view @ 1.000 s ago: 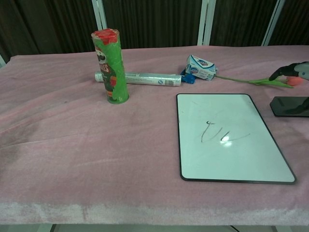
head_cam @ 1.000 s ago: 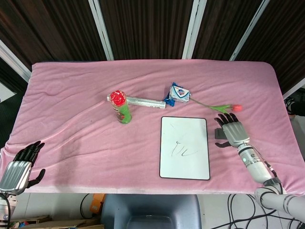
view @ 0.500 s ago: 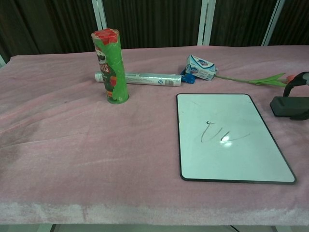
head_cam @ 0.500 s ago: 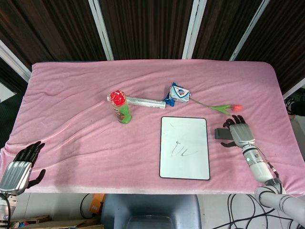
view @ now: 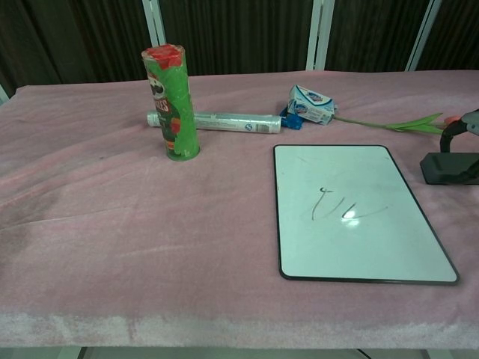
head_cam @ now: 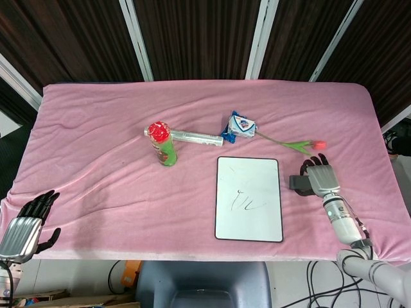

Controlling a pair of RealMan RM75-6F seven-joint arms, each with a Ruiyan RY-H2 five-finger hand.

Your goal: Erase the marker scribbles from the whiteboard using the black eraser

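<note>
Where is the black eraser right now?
Head view: the black eraser lies on the cloth right of the whiteboard, under the right robot hand.

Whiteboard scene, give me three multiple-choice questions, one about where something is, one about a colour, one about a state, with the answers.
1. Where is the black eraser?
A. On the whiteboard
B. On the cloth right of the whiteboard
C. Beside the green can

2. What colour is the can's lid?
A. Red
B. Blue
C. Yellow

3. What is the state of the whiteboard?
A. Wiped clean
B. Scribbles on it
C. Covered by the eraser

Answers: 1 B, the eraser lies off the board's right edge, under the right robot hand. 2 A, the upright can has a red top. 3 B, dark marker scribbles show near the middle.
</note>
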